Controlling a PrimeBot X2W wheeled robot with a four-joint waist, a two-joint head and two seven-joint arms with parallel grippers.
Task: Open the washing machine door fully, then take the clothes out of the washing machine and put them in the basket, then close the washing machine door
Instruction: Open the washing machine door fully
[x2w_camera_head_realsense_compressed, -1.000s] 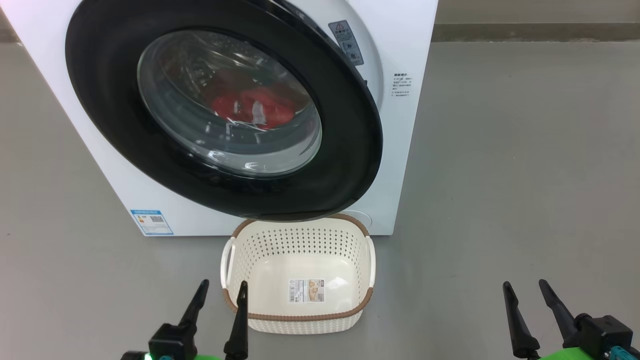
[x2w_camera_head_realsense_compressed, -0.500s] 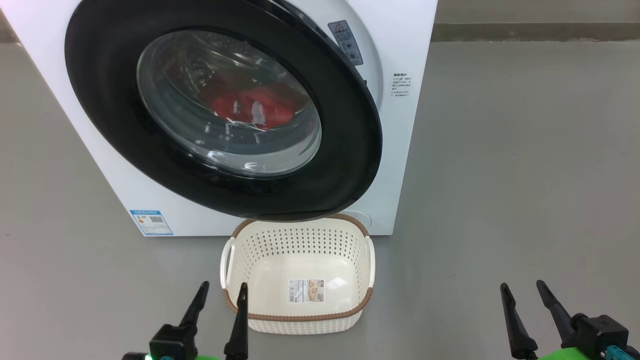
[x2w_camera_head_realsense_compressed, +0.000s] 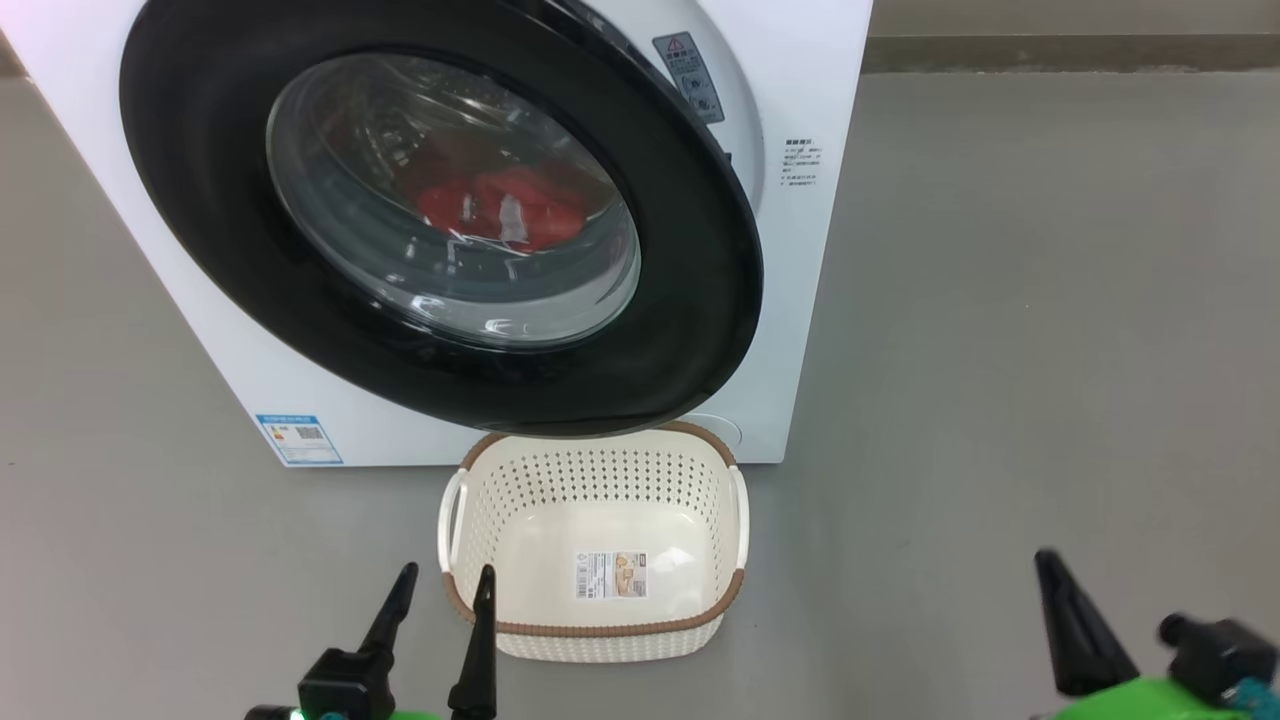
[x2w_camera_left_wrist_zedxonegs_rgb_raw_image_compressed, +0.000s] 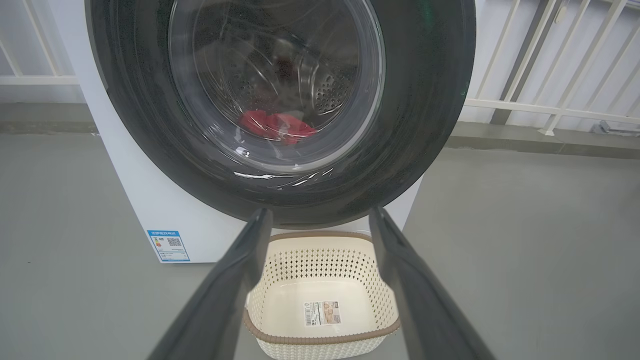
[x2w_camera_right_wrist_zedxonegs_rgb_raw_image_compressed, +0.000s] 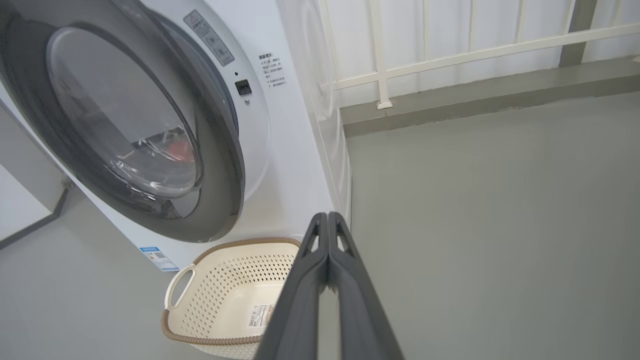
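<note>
In the head view, the right gripper (x2w_camera_head_realsense_compressed: 1050, 565) has just snapped its two fingers together. A moment ago they stood apart at the lower right, and now they read as one dark, motion-blurred blade. The whole picture has slid a little, so we take that as the head moving and not the machine. The left gripper (x2w_camera_head_realsense_compressed: 447, 572) is as before, spread wide and empty just beside the near left corner of the basket (x2w_camera_head_realsense_compressed: 600, 628). The basket is empty and sits on the floor against the washing machine (x2w_camera_head_realsense_compressed: 810, 300). The washing machine door (x2w_camera_head_realsense_compressed: 690, 330) hangs over the basket's far rim. The clothes (x2w_camera_head_realsense_compressed: 500, 210) show red through its glass, still in the drum.

In the left wrist view, the left gripper's fingers (x2w_camera_left_wrist_zedxonegs_rgb_raw_image_compressed: 235, 280) splay either side of the basket and touch nothing. The red clothes lie low behind the window.

In the right wrist view, the right gripper's fingers (x2w_camera_right_wrist_zedxonegs_rgb_raw_image_compressed: 345, 280) are pressed flat together with nothing between them. From here the door's right edge stands off the white front, so it is ajar and not fully open.

We judge that the task is only starting. The closed fingers look like a thin tool to slip behind that free edge and swing the door wide. Nothing has been unloaded yet.
</note>
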